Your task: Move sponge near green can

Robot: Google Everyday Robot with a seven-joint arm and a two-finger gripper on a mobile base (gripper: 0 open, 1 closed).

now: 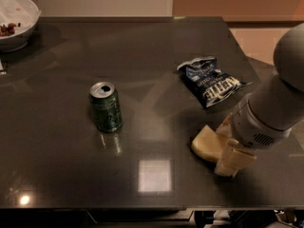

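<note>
**A:** Walk me across the counter, left to right.

**B:** A white bowl (16, 30) sits at the far left corner. The green can (105, 107) stands upright left of the middle, with bare counter (61, 175) all round it. A dark blue chip bag (211, 80) lies toward the right edge. In front of it, near the front right corner, the sponge (205, 145) lies flat.

**A:** And the gripper?

**B:** The gripper (229, 152) is down at the sponge's right end, touching or overlapping it. The arm (275, 108) comes in over the right edge. I cannot tell whether it has closed on the sponge.

**A:** So which step is this?

**B:** I judge it to be the grasp. The sponge is well apart from the can, so the carry is not yet done.

**A:** What does the next move call for?

**B:** A firm hold on the soft foam, then a lift clear of the counter. After that it should travel left along the front edge, clear of the bag, and set the sponge down just beside the can without tipping it.
</note>
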